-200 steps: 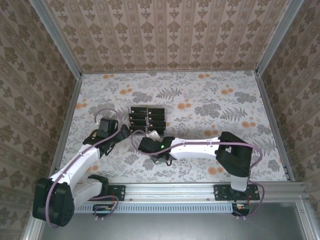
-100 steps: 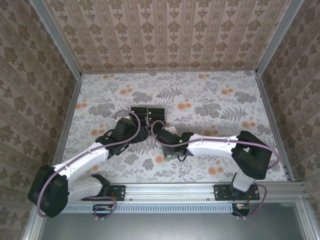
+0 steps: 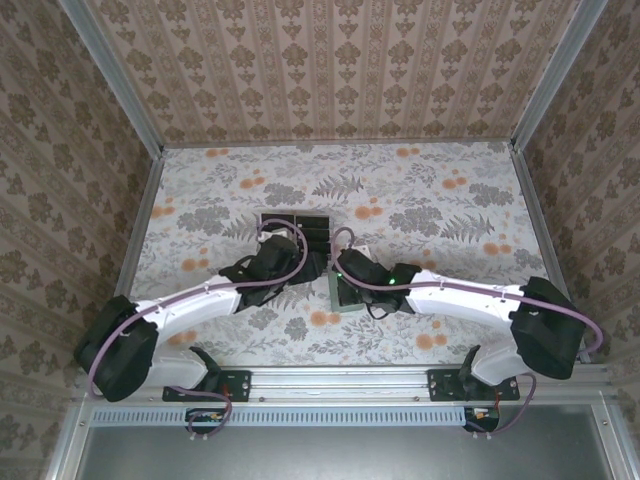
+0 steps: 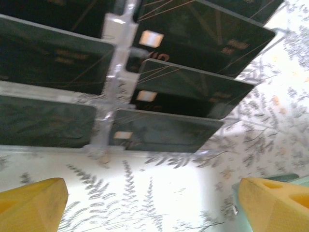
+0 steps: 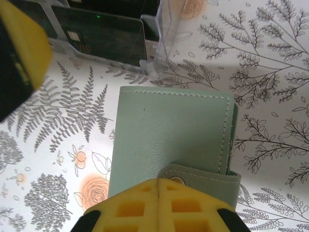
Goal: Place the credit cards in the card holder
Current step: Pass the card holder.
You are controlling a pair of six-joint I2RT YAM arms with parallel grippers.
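The clear tray point(image 4: 112, 77) is sitting just ahead of the left gripper point(image 4: 149, 203), whose fingers are standing wide apart. The card holder point(image 5: 169, 130) is lying beneath the right gripper point(image 5: 159, 205), its fingers pressed together at the snap tab point(image 5: 207, 179). The left should be centring on the card holder before closing.

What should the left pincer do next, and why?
Probably ease the left pincer to the right and close on the green wallet. Its fingers stand wide open just short of the clear rack, holding nothing, while the shut right pincer is over the green wallet.
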